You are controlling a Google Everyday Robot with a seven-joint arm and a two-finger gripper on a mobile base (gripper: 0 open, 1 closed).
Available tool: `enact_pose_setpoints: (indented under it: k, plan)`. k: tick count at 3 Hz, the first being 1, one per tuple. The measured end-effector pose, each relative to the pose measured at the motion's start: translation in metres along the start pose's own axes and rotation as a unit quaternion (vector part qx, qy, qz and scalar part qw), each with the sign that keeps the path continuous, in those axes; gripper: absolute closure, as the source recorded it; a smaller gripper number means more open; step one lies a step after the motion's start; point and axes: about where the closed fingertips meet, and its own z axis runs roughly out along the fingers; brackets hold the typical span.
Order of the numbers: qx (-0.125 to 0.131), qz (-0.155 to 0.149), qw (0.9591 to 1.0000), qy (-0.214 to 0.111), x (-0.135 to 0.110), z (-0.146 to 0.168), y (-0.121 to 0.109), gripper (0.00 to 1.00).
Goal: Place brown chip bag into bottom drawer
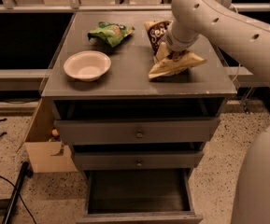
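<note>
Gripper [173, 56] rests on the brown chip bag [169, 68], far right; whether it is clamped cannot be told. You risk a slip if its hold on the crinkly film is shallow.

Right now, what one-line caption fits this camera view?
Gripper at the brown chip bag on the cabinet top, near a white bowl and green bag; bottom drawer open below.

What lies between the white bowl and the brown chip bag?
Only bare cabinet top, seen in the camera view; the gripper sits at the brown chip bag.
</note>
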Motion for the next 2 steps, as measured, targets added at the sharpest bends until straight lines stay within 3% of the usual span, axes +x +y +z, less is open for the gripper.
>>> enact_pose_setpoints:
  k: [2]
  plan:
    - [-0.009,-0.018,0.9998,-0.007,-0.001,-0.014,-0.012,1.0]
